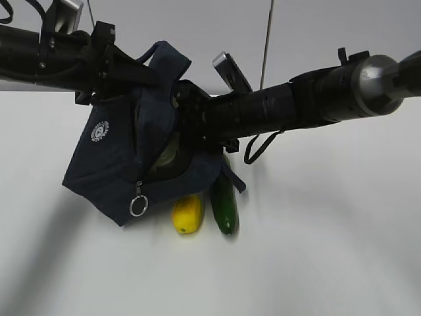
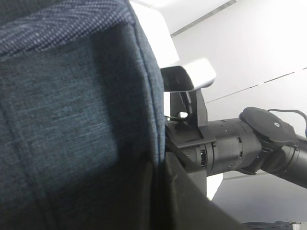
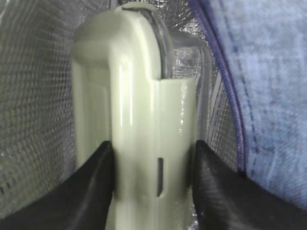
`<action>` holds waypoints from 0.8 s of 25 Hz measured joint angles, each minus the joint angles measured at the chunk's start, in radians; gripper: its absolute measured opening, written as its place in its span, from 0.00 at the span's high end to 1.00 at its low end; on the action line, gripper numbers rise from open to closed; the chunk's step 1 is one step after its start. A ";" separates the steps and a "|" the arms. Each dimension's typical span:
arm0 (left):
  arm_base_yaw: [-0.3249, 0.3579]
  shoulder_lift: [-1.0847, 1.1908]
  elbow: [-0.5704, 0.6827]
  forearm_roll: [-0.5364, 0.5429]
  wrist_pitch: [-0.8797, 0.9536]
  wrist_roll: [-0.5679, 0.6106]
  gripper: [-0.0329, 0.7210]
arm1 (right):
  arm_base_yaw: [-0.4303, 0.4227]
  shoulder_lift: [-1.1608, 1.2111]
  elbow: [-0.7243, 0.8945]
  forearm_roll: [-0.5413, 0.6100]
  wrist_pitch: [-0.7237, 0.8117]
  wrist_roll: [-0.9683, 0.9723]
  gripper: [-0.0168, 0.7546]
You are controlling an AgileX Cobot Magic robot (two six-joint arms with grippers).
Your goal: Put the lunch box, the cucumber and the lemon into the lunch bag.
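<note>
Lunch box (image 3: 139,129) sits clamped in my right gripper (image 3: 153,191) inside the lunch bag (image 1: 118,164); my left gripper is pinched shut on the bag's fabric.

Plain white table (image 1: 329,250), pale grey wall (image 1: 197,26) behind.

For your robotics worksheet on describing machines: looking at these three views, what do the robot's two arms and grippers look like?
Both arms are black round tubes. The right arm has a shiny silver joint near its far end, a loose black cable loop beneath it, and a silver-grey camera box on its wrist. The left arm carries a similar grey box. The right gripper has smooth black fingers. The left gripper's look is hidden.
</note>
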 joint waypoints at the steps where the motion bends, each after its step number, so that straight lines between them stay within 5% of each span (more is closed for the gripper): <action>1: 0.000 0.000 0.000 0.000 0.000 0.000 0.96 | 0.002 0.002 -0.002 0.000 0.000 0.000 0.51; 20: 0.000 0.000 0.000 0.000 0.000 0.002 0.96 | 0.002 0.048 -0.006 0.039 0.040 0.001 0.51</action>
